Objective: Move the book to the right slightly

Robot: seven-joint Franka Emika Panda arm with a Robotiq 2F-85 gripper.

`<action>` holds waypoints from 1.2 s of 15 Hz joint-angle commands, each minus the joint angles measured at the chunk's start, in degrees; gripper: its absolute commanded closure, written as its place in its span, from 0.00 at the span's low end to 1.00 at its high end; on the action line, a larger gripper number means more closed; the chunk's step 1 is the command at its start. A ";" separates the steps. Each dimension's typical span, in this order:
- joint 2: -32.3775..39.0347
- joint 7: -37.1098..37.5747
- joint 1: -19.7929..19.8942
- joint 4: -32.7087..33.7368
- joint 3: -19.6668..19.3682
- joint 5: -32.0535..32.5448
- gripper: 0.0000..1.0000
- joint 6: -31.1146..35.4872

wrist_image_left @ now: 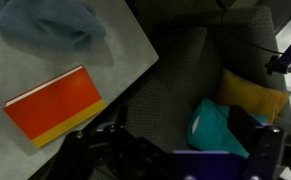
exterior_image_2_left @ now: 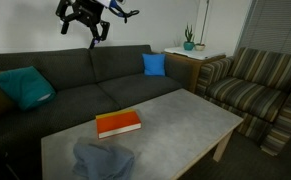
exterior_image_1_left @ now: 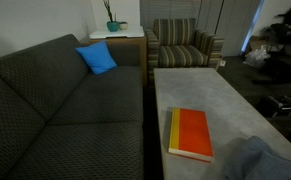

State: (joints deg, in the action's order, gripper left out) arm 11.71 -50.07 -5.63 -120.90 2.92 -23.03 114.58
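Hand: the hand hangs high over the sofa, well apart from everything; its fingers look spread and it carries nothing.
Book's place: the book lies flat on the surface, towards the end where the cloth is bunched, near the cloth but apart from it.
Way from hand to book: well below the hand and out past the sofa's front edge, so I judge a long reach down and forward comes before any push or grip. In the wrist view the book sits low and to the left of the picture.
Long axis: in an exterior view the book runs lengthwise along the surface, parallel to the sofa front, with its yellow edge facing the sofa.
Nearer arm: only one arm here.
Count: one book, one cloth, one blue cushion, one teal cushion, one yellow cushion, one armchair.
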 commanded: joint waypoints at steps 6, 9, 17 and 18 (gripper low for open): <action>22.24 10.34 -1.82 23.79 6.14 8.61 0.00 -1.71; 31.59 18.85 -4.08 33.81 6.83 12.95 0.00 -3.18; 26.93 16.48 -1.26 27.82 9.02 12.09 0.00 -0.14; 26.83 16.48 -1.25 27.76 9.02 12.09 0.00 -0.14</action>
State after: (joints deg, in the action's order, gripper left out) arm 38.27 -34.34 -8.24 -93.34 10.26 -12.09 114.45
